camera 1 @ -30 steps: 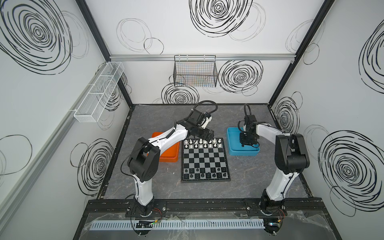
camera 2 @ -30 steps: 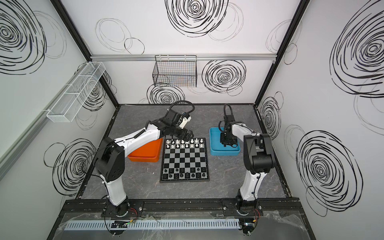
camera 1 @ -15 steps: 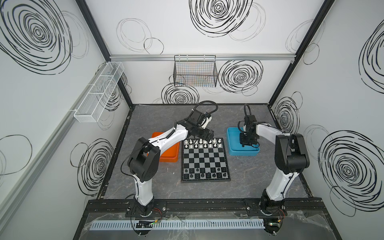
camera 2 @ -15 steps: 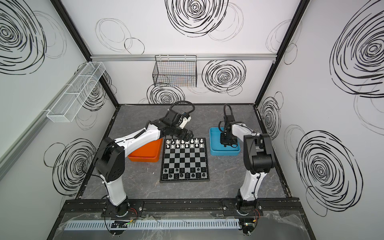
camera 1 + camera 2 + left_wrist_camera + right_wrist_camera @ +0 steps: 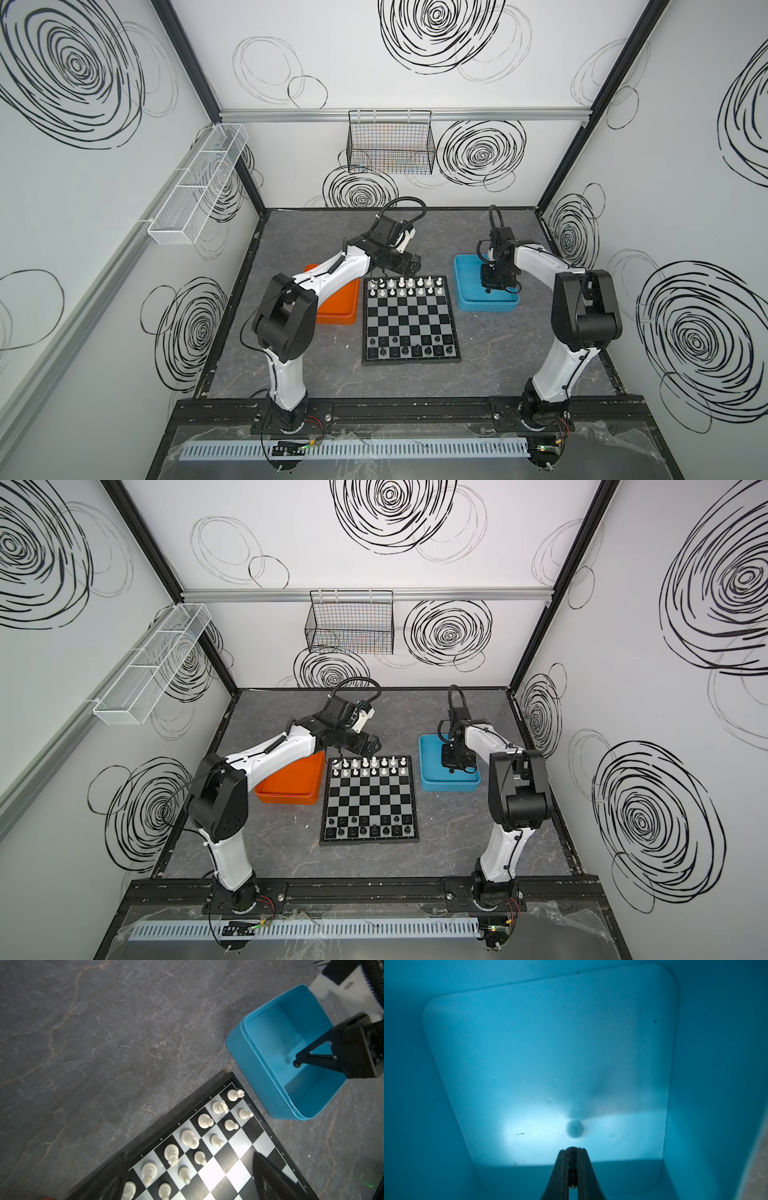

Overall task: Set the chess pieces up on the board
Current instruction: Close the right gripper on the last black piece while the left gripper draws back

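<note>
1. The board [image 5: 409,320] [image 5: 370,802] lies flat in the middle of the table, between the orange tray [image 5: 336,313] and the blue tray [image 5: 486,305].
2. White pieces [image 5: 409,286] [image 5: 204,1121] stand on its two far rows. Black pieces [image 5: 409,347] stand on its two near rows.
3. In the left wrist view, the board's border beside the white back row bears small letters a, b, c, d, e, f, one to each file. The marks along the side border are too blurred to read.
4. The left gripper [image 5: 190,1155] hangs over the white end of the board, released, jaws wide, holding nothing.
5. The right gripper [image 5: 572,1152] [image 5: 296,1063] reaches down inside the blue tray, clenched on a small dark piece [image 5: 572,1150] at its fingertips.
6. A round shadow lies on the tray floor just ahead of those tips.
</note>
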Tool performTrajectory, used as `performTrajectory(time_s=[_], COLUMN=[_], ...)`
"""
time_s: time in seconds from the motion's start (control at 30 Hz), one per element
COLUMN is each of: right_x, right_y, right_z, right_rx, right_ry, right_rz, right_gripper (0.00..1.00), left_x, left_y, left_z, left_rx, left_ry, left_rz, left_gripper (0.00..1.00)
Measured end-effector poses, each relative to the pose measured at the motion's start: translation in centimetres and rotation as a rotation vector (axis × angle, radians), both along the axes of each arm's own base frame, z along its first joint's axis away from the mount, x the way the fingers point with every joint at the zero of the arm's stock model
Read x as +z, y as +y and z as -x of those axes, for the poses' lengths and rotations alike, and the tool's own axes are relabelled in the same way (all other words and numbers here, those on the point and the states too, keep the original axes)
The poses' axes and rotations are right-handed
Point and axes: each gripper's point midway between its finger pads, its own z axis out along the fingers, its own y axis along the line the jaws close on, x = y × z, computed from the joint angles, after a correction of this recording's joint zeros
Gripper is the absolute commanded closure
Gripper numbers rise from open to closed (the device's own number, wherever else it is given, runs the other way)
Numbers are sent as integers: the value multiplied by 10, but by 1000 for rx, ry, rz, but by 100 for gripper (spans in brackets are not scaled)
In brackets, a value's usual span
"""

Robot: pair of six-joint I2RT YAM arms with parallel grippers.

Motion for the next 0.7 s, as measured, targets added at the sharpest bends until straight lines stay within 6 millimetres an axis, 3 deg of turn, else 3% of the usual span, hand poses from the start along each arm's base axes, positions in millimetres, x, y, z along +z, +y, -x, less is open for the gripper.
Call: performTrajectory(time_s=[0.27,0.7], right_x=[14,9], right_y=[7,9], right_z=[-7,-14], right_rx=[30,40], right_ry=[-28,-40], right_rz=[16,29], right_gripper=[90,91], left_x=[0,0], left_y=[36,38], left_z=[-22,-23], left_rx=[100,111], left_ry=[11,17], left_rz=[11,18], left_gripper=[4,4])
